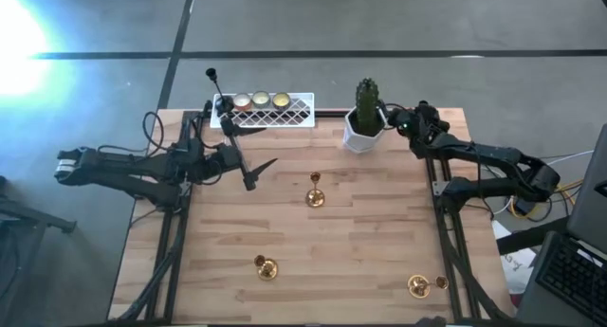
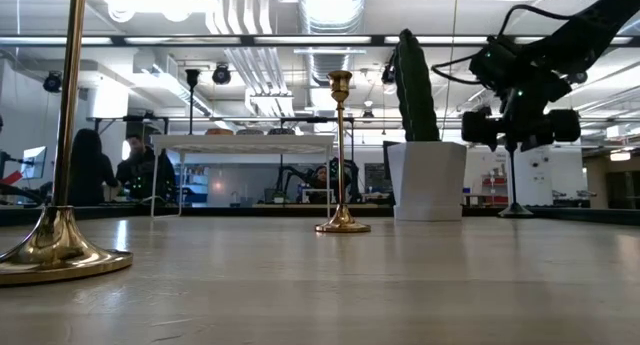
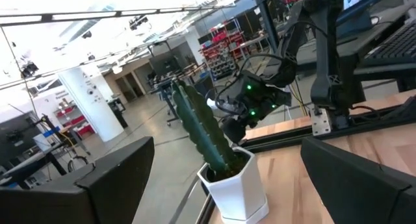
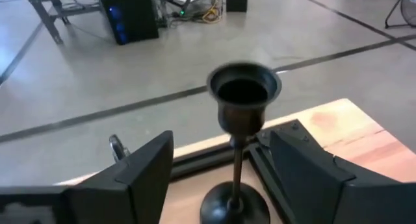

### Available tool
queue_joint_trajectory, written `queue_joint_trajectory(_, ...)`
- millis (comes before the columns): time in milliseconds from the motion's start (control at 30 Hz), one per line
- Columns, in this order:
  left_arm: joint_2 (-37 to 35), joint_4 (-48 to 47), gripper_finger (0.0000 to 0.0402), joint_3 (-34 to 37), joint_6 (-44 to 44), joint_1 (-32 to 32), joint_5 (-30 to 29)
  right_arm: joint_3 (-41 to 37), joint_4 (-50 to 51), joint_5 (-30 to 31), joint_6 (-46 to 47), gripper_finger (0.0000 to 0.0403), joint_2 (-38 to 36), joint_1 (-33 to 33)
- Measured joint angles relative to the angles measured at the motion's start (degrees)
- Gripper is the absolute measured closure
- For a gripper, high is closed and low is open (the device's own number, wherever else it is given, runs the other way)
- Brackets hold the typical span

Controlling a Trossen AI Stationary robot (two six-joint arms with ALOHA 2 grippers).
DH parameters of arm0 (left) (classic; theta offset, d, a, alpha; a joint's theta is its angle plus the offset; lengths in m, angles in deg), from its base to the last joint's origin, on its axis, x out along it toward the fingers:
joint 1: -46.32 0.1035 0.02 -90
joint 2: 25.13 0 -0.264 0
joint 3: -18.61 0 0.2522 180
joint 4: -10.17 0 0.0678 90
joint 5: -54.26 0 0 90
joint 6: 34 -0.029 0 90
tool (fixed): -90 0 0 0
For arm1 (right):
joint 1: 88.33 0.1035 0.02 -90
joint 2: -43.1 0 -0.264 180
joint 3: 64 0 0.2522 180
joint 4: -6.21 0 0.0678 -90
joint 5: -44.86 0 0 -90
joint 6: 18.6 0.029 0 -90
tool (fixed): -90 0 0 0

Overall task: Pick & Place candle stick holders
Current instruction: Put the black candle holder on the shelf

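Observation:
A slim black candle stick holder stands upright on its round base at the table's far right corner, also seen in the low view. My right gripper is open, one finger on either side of the stem and apart from it. A second black holder stands by the tray's left end. Three gold stemmed holders stand on their round bases on the wood. Three low cups sit in the white lattice tray. My left gripper hovers open over the table's left part.
A white pot with a green cactus stands just left of my right gripper near the far edge. The tray lies along the far edge. Bare wood lies between the gold holders. People stand in the room beyond the table.

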Motion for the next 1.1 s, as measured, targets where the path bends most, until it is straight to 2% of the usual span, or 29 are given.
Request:
queue_joint_trajectory(200,0.00,0.04,0.0009,0.00,0.12,0.00,0.00,-0.01,-1.49,0.04,0.90,0.0151,4.38,-1.70)
queue_joint_trajectory(400,0.00,0.10,0.0009,0.00,0.26,0.00,0.00,-0.10,-4.80,4.07,2.46,0.0173,11.65,-1.72)
queue_joint_trajectory(467,0.00,0.14,0.0009,0.00,0.31,0.00,0.00,0.13,-5.97,6.01,2.44,0.0180,12.84,-1.70)
queue_joint_trajectory(667,0.00,0.14,0.0009,0.00,0.33,0.00,-0.02,0.34,-5.58,6.45,2.48,0.0205,13.77,-1.31)
queue_joint_trajectory(800,0.00,0.12,0.0009,0.00,0.49,0.00,-0.13,0.30,-5.40,6.47,2.53,0.0249,13.77,-1.33)
queue_joint_trajectory(1000,0.00,0.10,0.0009,0.00,0.61,0.00,-0.20,0.27,-4.52,6.51,2.30,0.0367,13.76,-1.33)
queue_joint_trajectory(1100,0.00,0.10,0.0009,0.00,0.61,0.00,-0.47,0.25,-4.27,6.67,2.37,0.0388,13.66,-1.33)
